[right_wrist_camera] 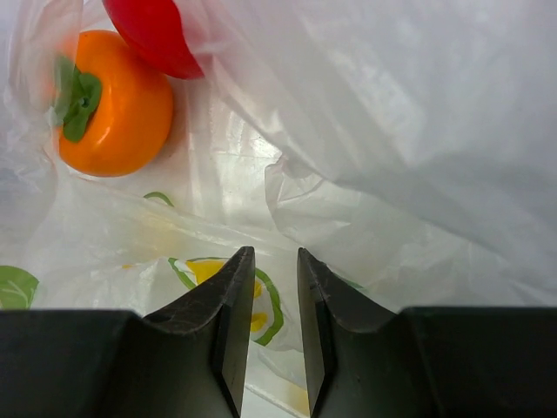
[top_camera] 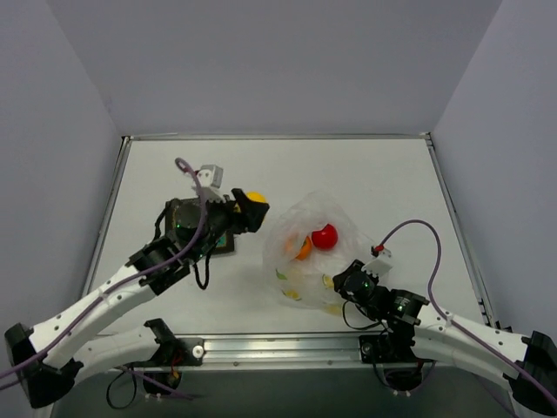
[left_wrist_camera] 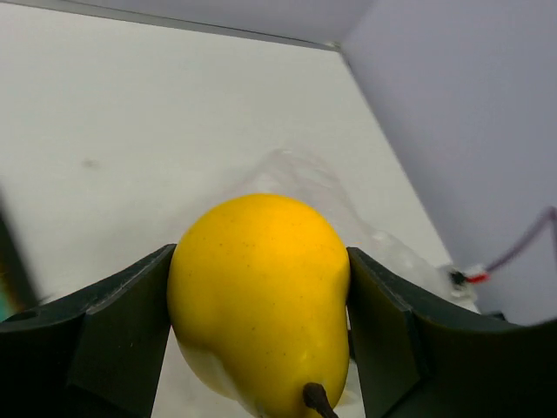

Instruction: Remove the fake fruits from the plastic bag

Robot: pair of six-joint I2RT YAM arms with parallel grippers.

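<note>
Plastic bag [top_camera: 313,252]: clear, crinkled film printed with lemon slices, lying slumped on the white table [top_camera: 365,170] right of centre in the top view. You can see two fruits inside it. A red fruit [top_camera: 325,236] sits near the bag's middle, and an orange fruit [top_camera: 304,248] lies just beside it to the lower left, apparently touching it. In the right wrist view the same pair fills the upper left corner. The orange fruit [right_wrist_camera: 113,104] shows a green leafy cap, and the red fruit [right_wrist_camera: 157,35] is cut off by the top edge.

Your right gripper [top_camera: 348,280] meets the bag at its lower right edge. Its fingers [right_wrist_camera: 222,331] are drawn nearly together, leaving a narrow slit. A crease of the film [right_wrist_camera: 392,131] runs down into that slit, but they are not pinching the plastic.

Your left gripper [top_camera: 248,207] is just left of the bag and outside it. Its fingers [left_wrist_camera: 113,340] are spread around a yellow pear [left_wrist_camera: 258,296], one pressed against each flank, stem end towards the camera. The pear is clear of the film. A dark-rimmed plate [top_camera: 228,246] lies mostly hidden beneath this arm.
</note>
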